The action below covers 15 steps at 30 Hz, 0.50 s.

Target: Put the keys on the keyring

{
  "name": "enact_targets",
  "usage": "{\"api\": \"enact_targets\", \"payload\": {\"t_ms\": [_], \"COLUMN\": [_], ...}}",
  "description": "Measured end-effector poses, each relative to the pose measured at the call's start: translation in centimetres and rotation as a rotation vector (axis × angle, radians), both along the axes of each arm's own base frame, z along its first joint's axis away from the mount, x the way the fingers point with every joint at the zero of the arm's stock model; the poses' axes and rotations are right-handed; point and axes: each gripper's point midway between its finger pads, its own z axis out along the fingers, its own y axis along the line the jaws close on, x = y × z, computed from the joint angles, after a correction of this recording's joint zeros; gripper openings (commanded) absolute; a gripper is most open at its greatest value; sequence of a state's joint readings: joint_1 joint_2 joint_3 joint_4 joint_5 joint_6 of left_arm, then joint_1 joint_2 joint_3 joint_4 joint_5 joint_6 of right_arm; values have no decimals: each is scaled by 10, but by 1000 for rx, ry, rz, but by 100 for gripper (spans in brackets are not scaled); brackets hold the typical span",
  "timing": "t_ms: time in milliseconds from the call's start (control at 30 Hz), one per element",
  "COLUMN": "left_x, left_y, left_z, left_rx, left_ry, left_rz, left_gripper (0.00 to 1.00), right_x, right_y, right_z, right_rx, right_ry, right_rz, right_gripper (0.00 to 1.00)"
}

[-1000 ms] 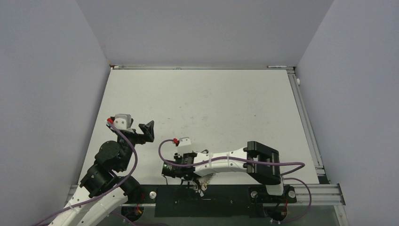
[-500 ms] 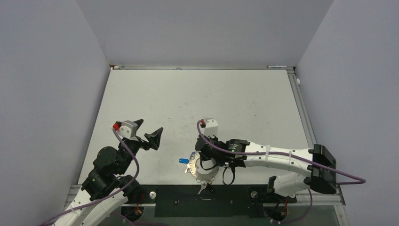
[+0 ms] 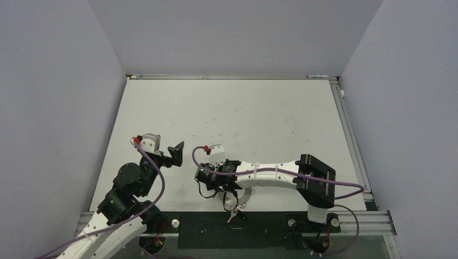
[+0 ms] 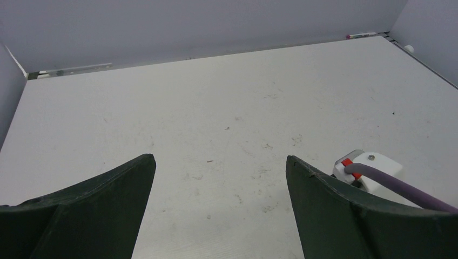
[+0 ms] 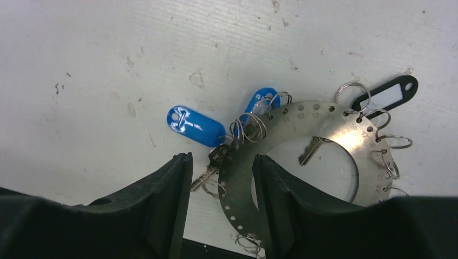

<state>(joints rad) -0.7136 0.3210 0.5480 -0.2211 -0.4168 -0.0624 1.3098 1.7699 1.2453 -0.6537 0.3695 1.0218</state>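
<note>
left gripper [image 4: 220,161]: fingers spread wide, nothing between them, hanging over bare table [image 4: 216,97] well apart from the keyring. Not helping yet, I'd say.
blue tags [image 5: 195,125]: there are two. One lies flat just left of the keyring and the other is tucked against its upper left edge. Only the second looks hooked on through small wire rings [image 5: 247,128].
keys [image 5: 208,171]: a little one with a dark head sits just beside the keyring's left rim, right between my right fingers. I can't tell if it's threaded on or only lying there.
right gripper [image 5: 221,162]: pointing down at the near edge of the table, jaws apart and straddling the left rim, not clamped on anything.
keyring [image 5: 329,124]: flat metal hoop with numbered holes, lying on the table near the front edge, with several wire rings already through the holes.
middle key [image 5: 310,150]: lies inside the hoop's opening with its head touching the inner edge. It looks loose to me.
black tag [image 5: 386,94]: on a wire ring at the upper right.
progress: partway, I reckon. Two of the tags look attached, but at least one key seems left to hang.
</note>
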Motion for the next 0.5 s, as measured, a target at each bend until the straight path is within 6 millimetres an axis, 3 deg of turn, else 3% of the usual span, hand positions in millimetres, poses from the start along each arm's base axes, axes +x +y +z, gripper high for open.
{"api": "enact_targets", "payload": {"t_ms": [267,400,500], "left_x": [-5,-6,-7], "left_y": [8,10,9], "left_z": [10,12,12], "left_rx": [-32,-39,-40], "left_ry": [-35,-42,-42], "left_rz": [24,27,26], "left_gripper": [88,88,88], "right_x": [18,20,17], "right_y": [5,9,10], "right_z": [-21,-30,-37], "right_rx": [-47,-57,-71], "right_ry": [35,57,76], "right_rz": [-29,-28,-21], "right_gripper": [33,31,23]}}
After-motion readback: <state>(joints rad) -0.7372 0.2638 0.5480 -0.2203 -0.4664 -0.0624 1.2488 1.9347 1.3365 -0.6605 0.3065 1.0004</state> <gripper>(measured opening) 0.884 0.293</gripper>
